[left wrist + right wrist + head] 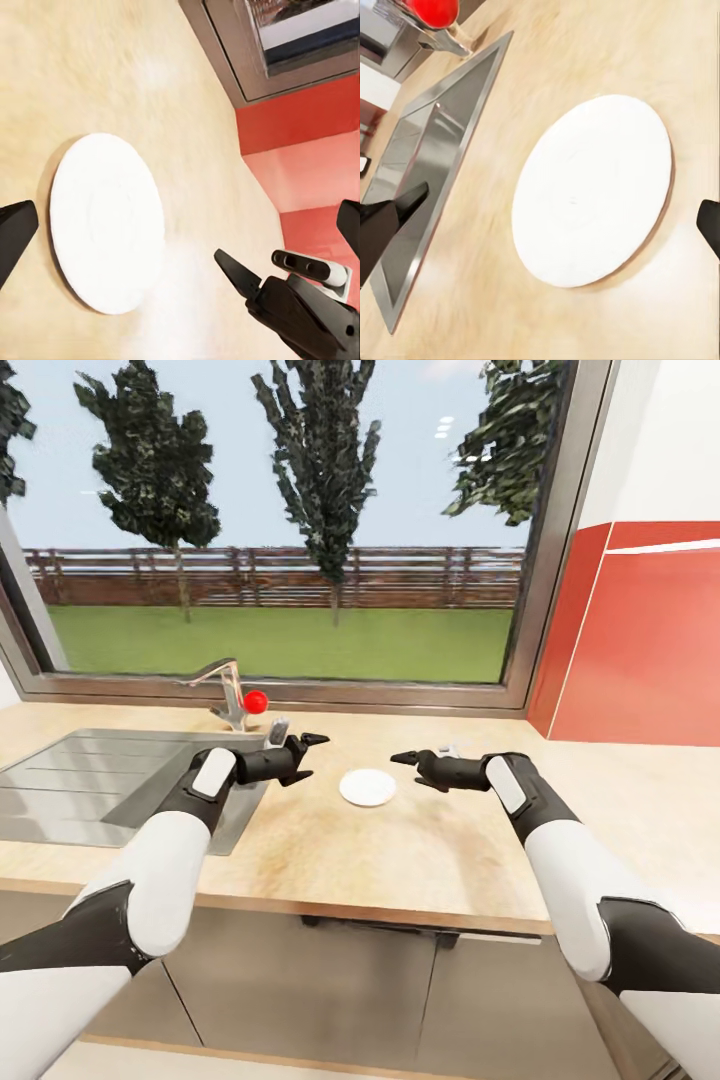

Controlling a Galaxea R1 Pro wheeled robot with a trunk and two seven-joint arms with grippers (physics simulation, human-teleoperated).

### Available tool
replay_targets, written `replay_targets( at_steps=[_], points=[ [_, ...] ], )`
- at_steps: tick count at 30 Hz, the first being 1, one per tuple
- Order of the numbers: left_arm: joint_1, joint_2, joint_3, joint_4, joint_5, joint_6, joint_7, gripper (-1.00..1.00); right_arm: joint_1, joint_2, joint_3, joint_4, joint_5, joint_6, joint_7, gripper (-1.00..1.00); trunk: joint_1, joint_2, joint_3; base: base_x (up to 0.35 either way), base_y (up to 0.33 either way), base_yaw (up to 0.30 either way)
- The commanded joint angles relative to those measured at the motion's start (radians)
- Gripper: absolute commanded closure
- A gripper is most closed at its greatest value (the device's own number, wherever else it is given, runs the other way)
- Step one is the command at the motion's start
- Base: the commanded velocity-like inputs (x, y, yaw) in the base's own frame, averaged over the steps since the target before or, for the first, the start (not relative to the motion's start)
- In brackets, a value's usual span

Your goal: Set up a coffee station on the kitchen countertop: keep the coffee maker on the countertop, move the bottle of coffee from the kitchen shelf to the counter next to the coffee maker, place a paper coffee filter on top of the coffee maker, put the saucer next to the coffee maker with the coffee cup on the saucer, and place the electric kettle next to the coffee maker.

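Observation:
The saucer, a small flat white plate, lies bare on the beige countertop just right of the sink. My left gripper hovers close to the saucer's left side, open and holding nothing. My right gripper hangs just off its right side, also open and holding nothing. In the left wrist view the saucer sits between my spread fingers, with the right gripper beyond it. The right wrist view has the saucer centred, beside the sink's edge.
An inset grey sink with a faucet and a red knob lies at the left. A large window runs along the back of the counter. A red wall panel closes the right end. Dark cabinet fronts are below.

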Motion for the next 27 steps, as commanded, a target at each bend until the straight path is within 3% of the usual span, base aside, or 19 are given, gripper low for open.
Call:
replay_targets(
  at_steps=[1, 14, 24, 27],
  points=[
    [-0.001, -0.001, 0.009, 0.0, -0.008, 0.005, -0.005, -1.0, -0.001, 0.001, -0.004, 0.004, 0.001, -0.003, 0.002, -1.0, 0.0, -0.001, -0.001, 0.151, 0.0, 0.0],
    [-0.001, -0.005, 0.009, 0.004, -0.008, 0.001, -0.007, -1.0, -0.001, 0.004, -0.003, 0.026, 0.001, -0.039, -0.001, -1.0, 0.0, -0.001, -0.001, 0.106, 0.0, 0.0],
    [-0.001, -0.012, 0.008, 0.067, -0.008, -0.041, -0.007, -1.0, -0.002, 0.004, -0.003, 0.069, -0.001, -0.033, -0.012, -1.0, 0.0, -0.001, -0.001, 0.005, 0.0, 0.0],
    [-0.001, -0.012, 0.007, 0.078, -0.008, -0.049, -0.007, -1.0, -0.008, 0.004, -0.003, 0.075, -0.067, -0.028, -0.017, -1.0, 0.0, -0.001, -0.001, 0.0, 0.0, 0.0]
  ],
)
